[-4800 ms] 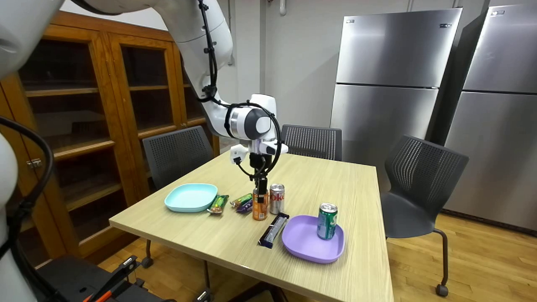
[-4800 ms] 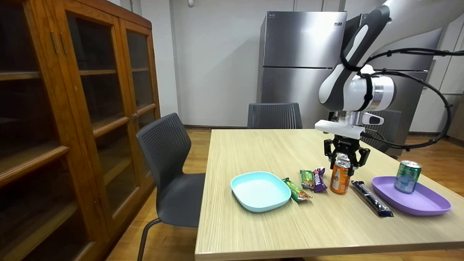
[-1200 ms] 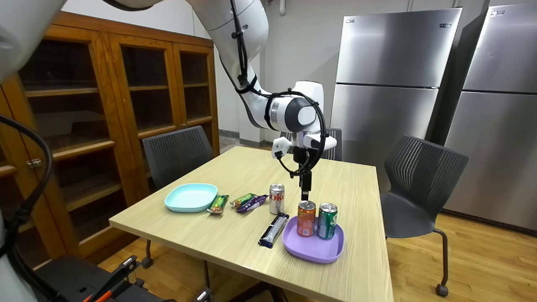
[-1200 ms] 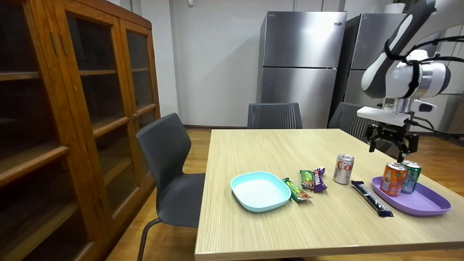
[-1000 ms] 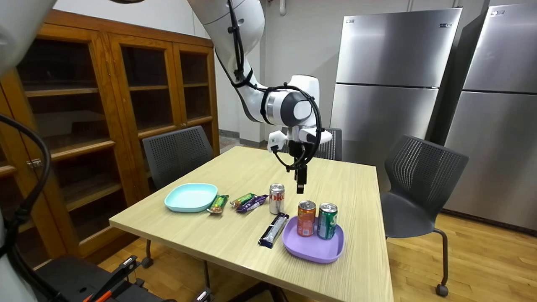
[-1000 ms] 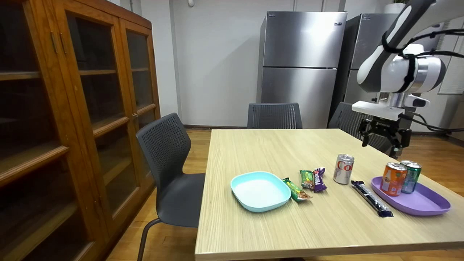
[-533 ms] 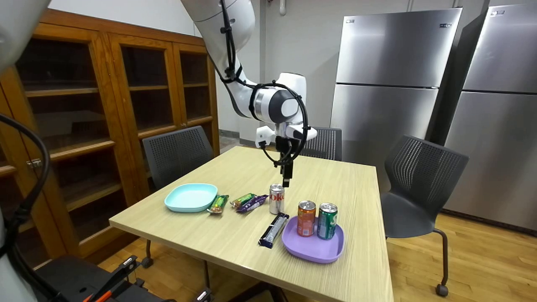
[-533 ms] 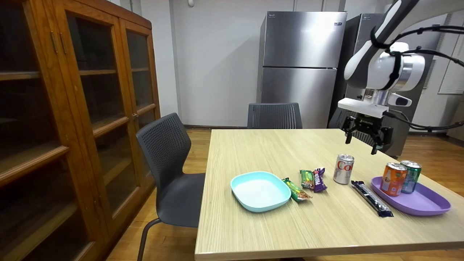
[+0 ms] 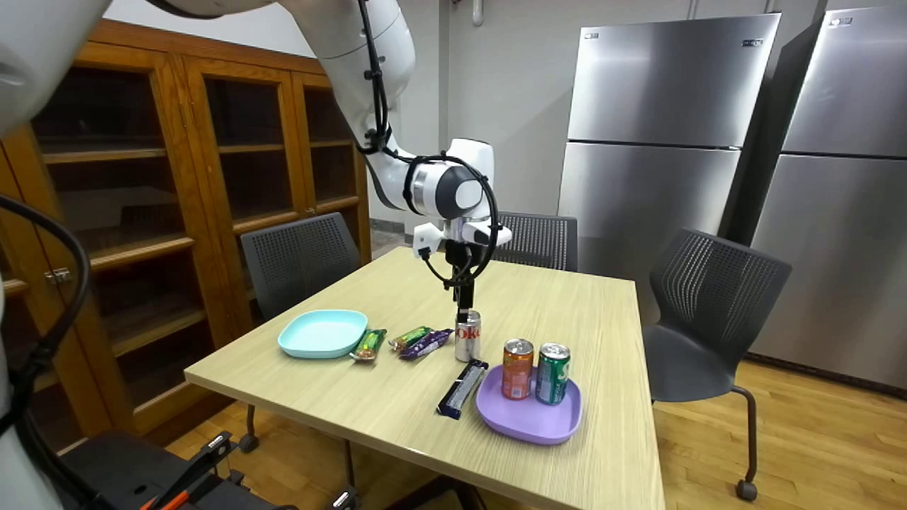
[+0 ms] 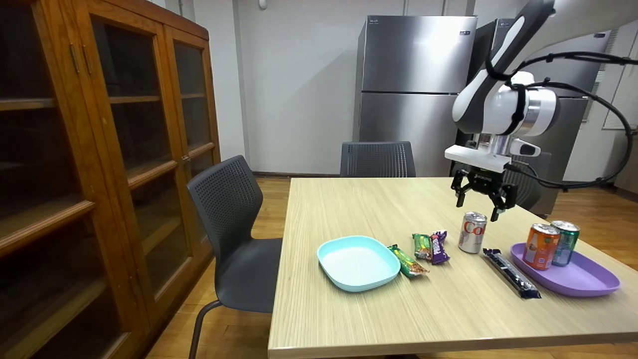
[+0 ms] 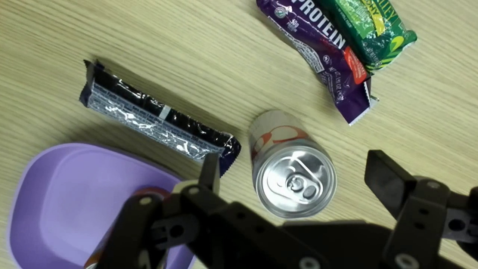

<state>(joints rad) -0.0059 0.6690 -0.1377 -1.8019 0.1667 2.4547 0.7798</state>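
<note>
My gripper [image 10: 477, 210] is open and empty, pointing down just above a silver Coke can [image 10: 472, 235]. In the wrist view the can's lid [image 11: 297, 183] lies between the two spread fingers, with gaps on both sides. The can stands upright on the table; it also shows in an exterior view [image 9: 468, 345], partly behind a fingertip. An orange can [image 9: 517, 374] and a green can [image 9: 553, 379] stand upright side by side on a purple plate [image 9: 528, 426]. A dark wrapped bar [image 11: 157, 125] lies between the silver can and the plate.
A purple wrapped bar [image 11: 321, 52] and a green one [image 11: 373, 30] lie beside the silver can. Another green bar [image 10: 407, 262] touches a turquoise plate [image 10: 358, 264]. Chairs [image 9: 708, 312] stand around the table; a wooden cabinet [image 10: 139, 149] stands behind.
The orange can, between the fingers earlier, now stands on the purple plate beside the green can. The gripper has moved away from the plate, back over the silver can, and lowered over the last half second.
</note>
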